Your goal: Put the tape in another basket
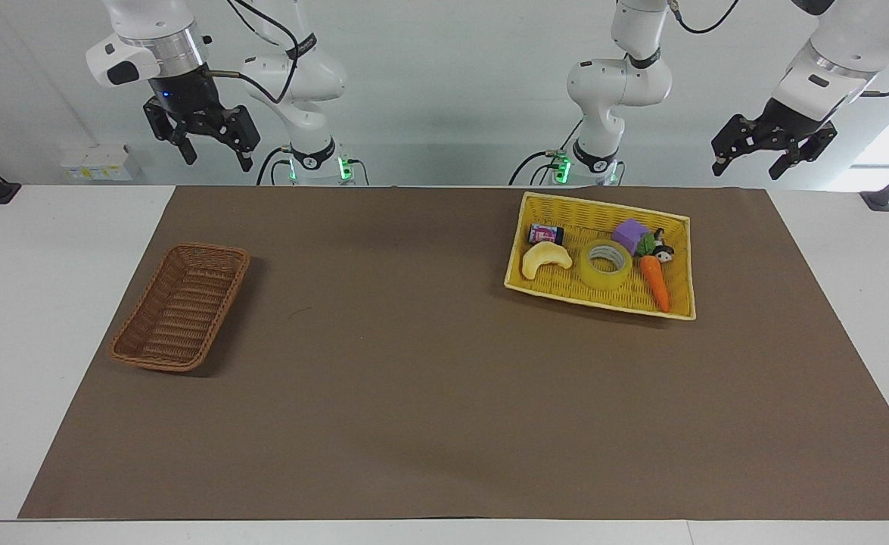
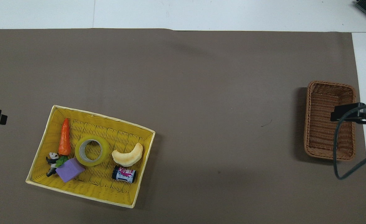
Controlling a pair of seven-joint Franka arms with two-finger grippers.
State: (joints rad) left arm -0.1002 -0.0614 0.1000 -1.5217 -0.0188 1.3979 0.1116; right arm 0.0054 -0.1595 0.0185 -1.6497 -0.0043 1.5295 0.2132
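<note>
You are looking at the very start: nothing is being carried yet, and both arms are waiting high over the robots' edge of the table.

Going across the facing view, the right gripper (image 1: 212,151) is hanging with its fingers spread, grasping nothing. At its six o'clock the brown basket (image 1: 181,306) is sitting with nothing in it, at the right arm's end of the table.

Next comes the yellow tray (image 1: 521,246), at the left arm's end. Inside it, the tape (image 1: 606,264) is lying flat, hole up, near the middle. The crescent toy (image 1: 545,258) is lying just beside it at nine o'clock, the purple block (image 1: 630,235) at one o'clock, and the carrot (image 1: 657,281) at three to four o'clock.

Last, the left gripper (image 1: 775,155) is hanging with its fingers released, holding nothing.

I judge that the pick is the step in hand. Your next move is calling for the left gripper to come down over the tape and pinch its wall, one finger in the hole, without nudging its neighbours.
</note>
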